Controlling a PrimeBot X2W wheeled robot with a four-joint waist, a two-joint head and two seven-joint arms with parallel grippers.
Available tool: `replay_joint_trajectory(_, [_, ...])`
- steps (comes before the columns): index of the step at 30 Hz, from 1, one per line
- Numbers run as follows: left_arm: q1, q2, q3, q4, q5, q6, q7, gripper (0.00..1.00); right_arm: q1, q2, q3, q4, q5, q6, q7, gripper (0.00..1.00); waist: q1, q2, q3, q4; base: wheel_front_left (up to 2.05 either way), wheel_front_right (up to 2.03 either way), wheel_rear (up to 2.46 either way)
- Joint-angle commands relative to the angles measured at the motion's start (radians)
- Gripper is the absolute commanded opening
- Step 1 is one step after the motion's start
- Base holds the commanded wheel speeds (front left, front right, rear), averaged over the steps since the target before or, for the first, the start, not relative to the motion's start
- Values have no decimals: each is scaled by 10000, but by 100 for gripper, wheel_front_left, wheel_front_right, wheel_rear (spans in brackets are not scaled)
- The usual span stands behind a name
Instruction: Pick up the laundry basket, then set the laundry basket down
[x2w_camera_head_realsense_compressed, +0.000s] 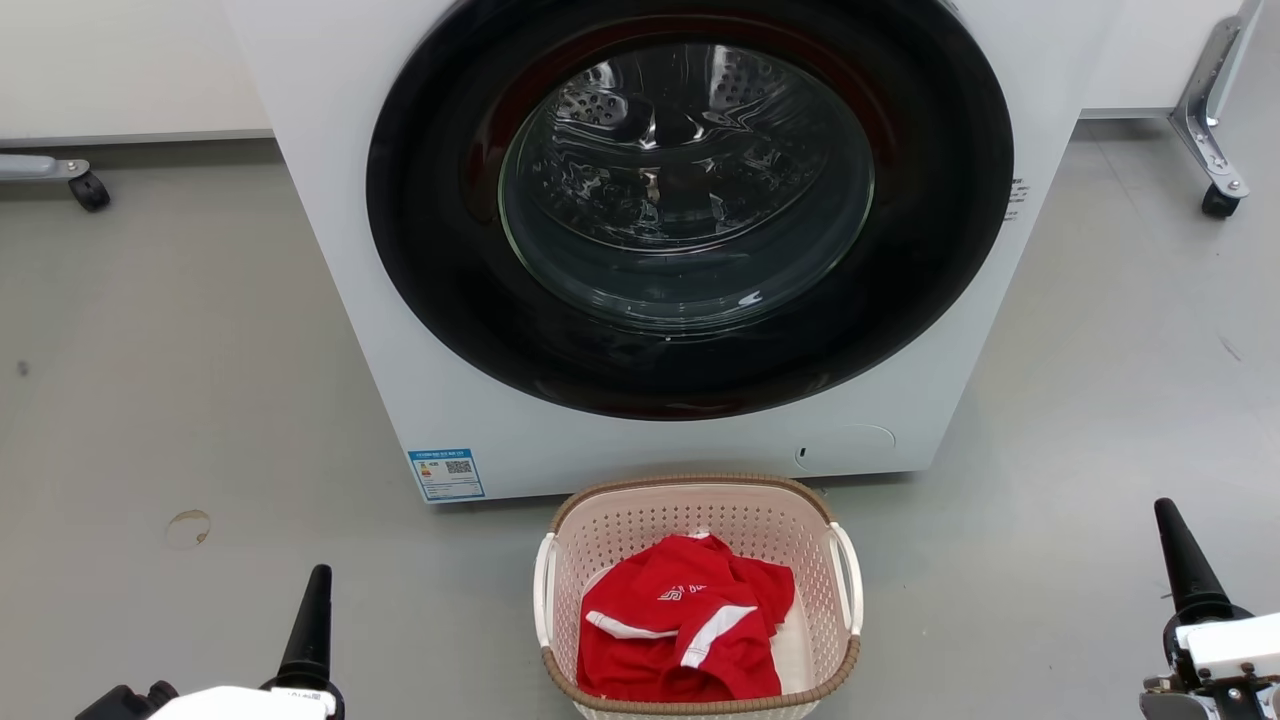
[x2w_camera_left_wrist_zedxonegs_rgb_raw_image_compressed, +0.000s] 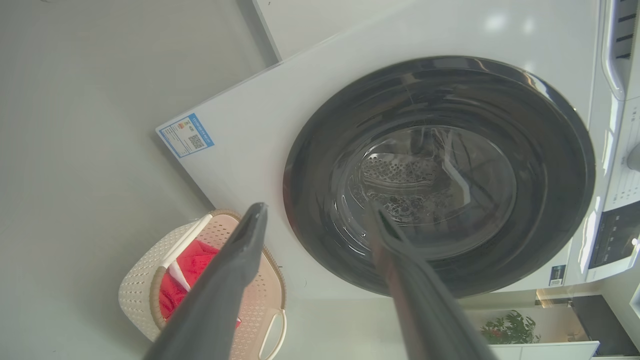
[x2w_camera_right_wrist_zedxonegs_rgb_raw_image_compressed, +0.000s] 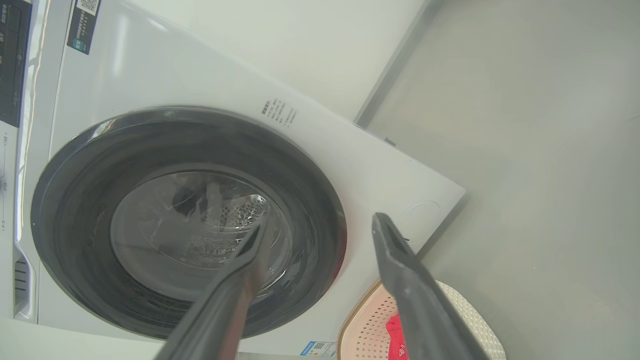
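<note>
The laundry basket (x2w_camera_head_realsense_compressed: 640, 530) is pale pink-beige perforated plastic with a brown woven-look rim and white side handles. It stands on the grey floor just in front of the washer, and a red garment with white stripes (x2w_camera_head_realsense_compressed: 680, 620) lies inside it. In the head view one dark finger (x2w_camera_head_realsense_compressed: 308, 630) of my left gripper rises at the lower left, well left of the basket. A finger (x2w_camera_head_realsense_compressed: 1185, 570) of my right gripper rises at the far lower right. The left gripper (x2w_camera_left_wrist_zedxonegs_rgb_raw_image_compressed: 317, 207) is open and holds nothing, with the basket (x2w_camera_left_wrist_zedxonegs_rgb_raw_image_compressed: 140, 285) low beside it. My right gripper (x2w_camera_right_wrist_zedxonegs_rgb_raw_image_compressed: 318, 220) is open too, well right of the basket (x2w_camera_right_wrist_zedxonegs_rgb_raw_image_compressed: 365, 330).
A white front-loading washer (x2w_camera_head_realsense_compressed: 330, 250) with a dark round door (x2w_camera_head_realsense_compressed: 690, 200), shut, stands directly behind the basket. Wheeled metal legs stand at the back left (x2w_camera_head_realsense_compressed: 88, 190) and back right (x2w_camera_head_realsense_compressed: 1215, 150). Open grey floor lies on both sides of the basket.
</note>
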Motion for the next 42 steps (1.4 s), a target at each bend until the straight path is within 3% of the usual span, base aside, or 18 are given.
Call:
replay_joint_trajectory(1, [-149,160,7,-339,336,69,-69,100,-475,-301,48,-278,-355,19,-155,100,-1,-1,-3,2,0,0,0])
replay_joint_trajectory(42, [116,920,-1013,-1154,4859,1073,-947,100,-622,-308,876,-454,-5175,38,-1359,100,-1,-1,-111,27,0,0,0])
